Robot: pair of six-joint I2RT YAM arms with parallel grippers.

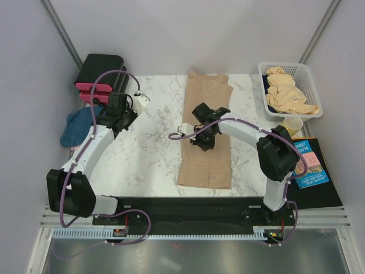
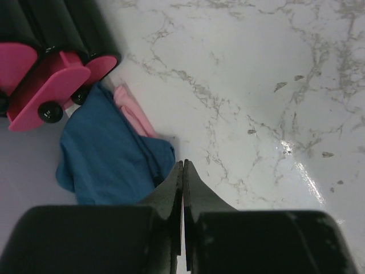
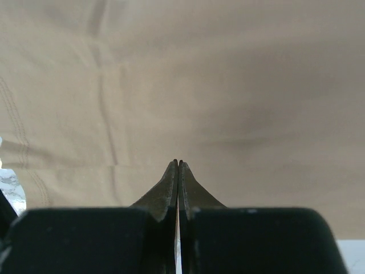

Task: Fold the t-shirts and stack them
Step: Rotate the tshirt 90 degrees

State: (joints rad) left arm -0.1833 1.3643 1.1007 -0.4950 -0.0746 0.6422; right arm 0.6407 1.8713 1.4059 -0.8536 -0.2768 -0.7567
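Tan t-shirt (image 1: 206, 165) dead centre: lies folded into a long narrow strip on the marble table (image 1: 154, 154), running from 12 o'clock down to 6 o'clock in the top view. Fills nearly the whole right wrist view, smooth, with stitched seams showing at 9 o'clock and a sliver of marble at 8 o'clock.

Right gripper (image 3: 177, 162): clenched tight, fingertips pressed flat together, no cloth between them. Sits over the middle of the strip, pointing toward 12 o'clock in its own camera. Cannot tell whether the tips touch the fabric.

Left gripper (image 2: 182, 162): also clenched, tips together on nothing. Hangs over bare marble near the table's 9 o'clock edge.

Dark blue t-shirt (image 2: 108, 154): crumpled in a heap at 9 o'clock in the top view, partly off the marble's edge. Shows just beside the closed left tips in the left wrist view, toward 10 o'clock.

Pink t-shirt (image 2: 134, 111): peeks out from under the blue one, along its 1 o'clock side.

More tan t-shirts (image 1: 288, 94): bunched loosely in the white mesh basket (image 1: 311, 80) at 2 o'clock, well apart from both grippers.

Black-and-pink boxes (image 1: 100, 74): stand at 10 o'clock, just beyond the blue heap.

Yellow cup (image 1: 292, 125): sits just below the basket, at 3 o'clock.
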